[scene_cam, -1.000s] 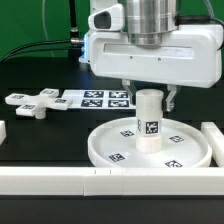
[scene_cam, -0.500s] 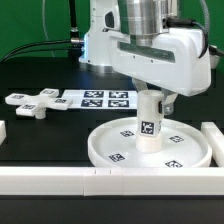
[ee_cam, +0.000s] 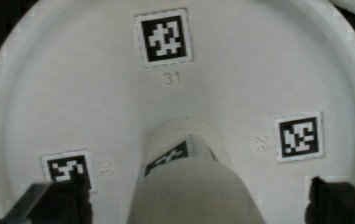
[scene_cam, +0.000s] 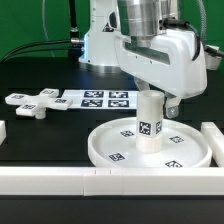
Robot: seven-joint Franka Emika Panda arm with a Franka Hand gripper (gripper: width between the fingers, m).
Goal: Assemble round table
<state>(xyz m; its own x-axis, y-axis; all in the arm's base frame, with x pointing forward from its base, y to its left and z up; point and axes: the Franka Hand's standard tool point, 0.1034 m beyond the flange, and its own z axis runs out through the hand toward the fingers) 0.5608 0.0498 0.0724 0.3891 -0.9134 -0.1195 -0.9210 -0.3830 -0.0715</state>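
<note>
The large round rimmed disc (scene_cam: 150,148) lies flat on the black table near the front; it also fills the wrist view (ee_cam: 138,110). The short thick cylinder leg (scene_cam: 149,122) stands upright at its centre, tag facing the camera, and shows in the wrist view (ee_cam: 199,175). My gripper (scene_cam: 150,100) is lowered over the leg's top, turned at an angle. In the wrist view my gripper (ee_cam: 197,203) is open, its dark fingers (ee_cam: 53,200) on either side of the leg with a gap on both sides. The small cross-shaped base (scene_cam: 30,103) lies apart at the exterior view's left.
The marker board (scene_cam: 95,98) lies flat behind the disc. A long white border wall (scene_cam: 90,181) runs along the front, with another piece (scene_cam: 212,135) at the exterior view's right and a short one (scene_cam: 3,130) at the left.
My gripper and wrist have turned about the vertical axis above the leg, from square-on to angled. The leg's tag now faces further left; the disc has not moved.
</note>
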